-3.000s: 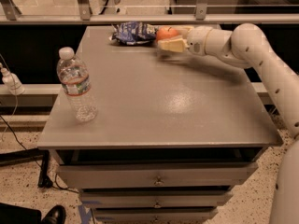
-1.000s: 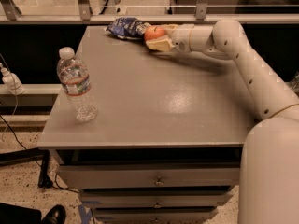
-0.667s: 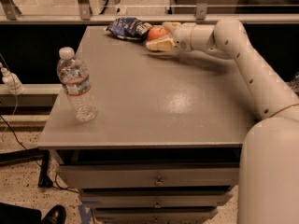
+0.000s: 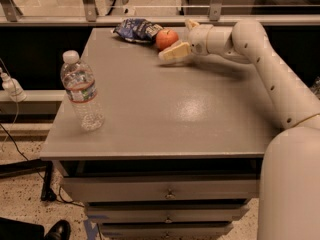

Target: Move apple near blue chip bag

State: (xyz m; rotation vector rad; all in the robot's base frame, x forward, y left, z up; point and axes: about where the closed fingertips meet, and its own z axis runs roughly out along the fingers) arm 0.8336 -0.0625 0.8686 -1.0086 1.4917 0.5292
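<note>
Apple (image 4: 167, 38) sits right beside blue chip bag (image 4: 136, 29). Gripper (image 4: 177, 40) on apple's far side from bag, jaws apart. Looks like release step, so you just back straight off, no nudging.

A grey cabinet table (image 4: 150, 134) stands before a glazed metal railing (image 4: 60, 20) in warm indoor light.
The table's flat top carries a soft glare (image 4: 200, 109) right of centre, and below its front edge sit stacked drawers (image 4: 167, 190) with small knobs (image 4: 170, 195). Upright posts (image 4: 89, 1) rise from the railing, with a dark recess beneath it. The floor (image 4: 25, 194) is pale speckled stone; a thin cable (image 4: 12, 134) trails down at the left and a black shoe (image 4: 57, 230) shows in the bottom corner. The gripper (image 4: 177, 40) hangs over the table's far edge, fingers spread.
</note>
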